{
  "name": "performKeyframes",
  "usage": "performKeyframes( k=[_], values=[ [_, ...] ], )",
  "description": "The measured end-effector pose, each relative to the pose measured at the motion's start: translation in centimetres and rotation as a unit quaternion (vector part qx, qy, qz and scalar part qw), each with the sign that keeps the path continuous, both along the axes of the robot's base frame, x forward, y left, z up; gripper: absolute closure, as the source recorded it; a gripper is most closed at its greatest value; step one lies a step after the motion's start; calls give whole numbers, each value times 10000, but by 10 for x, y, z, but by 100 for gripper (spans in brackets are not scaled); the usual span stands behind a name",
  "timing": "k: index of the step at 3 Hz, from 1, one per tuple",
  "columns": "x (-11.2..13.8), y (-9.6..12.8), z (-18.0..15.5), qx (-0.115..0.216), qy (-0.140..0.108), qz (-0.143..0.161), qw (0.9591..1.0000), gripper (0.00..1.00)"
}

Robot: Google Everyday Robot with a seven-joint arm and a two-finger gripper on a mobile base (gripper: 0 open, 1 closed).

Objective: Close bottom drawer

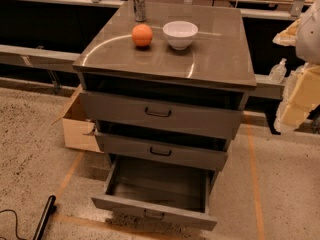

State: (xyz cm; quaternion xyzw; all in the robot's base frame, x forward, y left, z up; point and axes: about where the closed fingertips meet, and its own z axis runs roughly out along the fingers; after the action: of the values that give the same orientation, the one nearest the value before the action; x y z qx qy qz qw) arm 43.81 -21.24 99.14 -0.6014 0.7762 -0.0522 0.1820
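The wide grey metal bottom drawer [157,191] is standing pulled well out at the foot of the grey cabinet [215,54]. The pale hand [298,91] is hovering to the right of the cabinet, well apart from the drawer; the hand is fully open. The approach is likely only beginning: the hand is needing to drop to the front panel and push inward.

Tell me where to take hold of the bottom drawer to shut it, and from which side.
Take the bottom drawer by the small dark handle at the centre of its front panel, coming from the front. It stands pulled far out, so a centred hold should push it straight in. The gripper hangs at the right edge, above it.
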Motion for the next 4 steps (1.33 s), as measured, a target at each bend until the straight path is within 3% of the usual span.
performKeyframes(
  k=[2, 4],
  values=[
    [0, 0, 0, 185, -127, -51, 9997, 5],
    [1, 27, -66, 961, -188, 19, 9952, 45]
  ],
)
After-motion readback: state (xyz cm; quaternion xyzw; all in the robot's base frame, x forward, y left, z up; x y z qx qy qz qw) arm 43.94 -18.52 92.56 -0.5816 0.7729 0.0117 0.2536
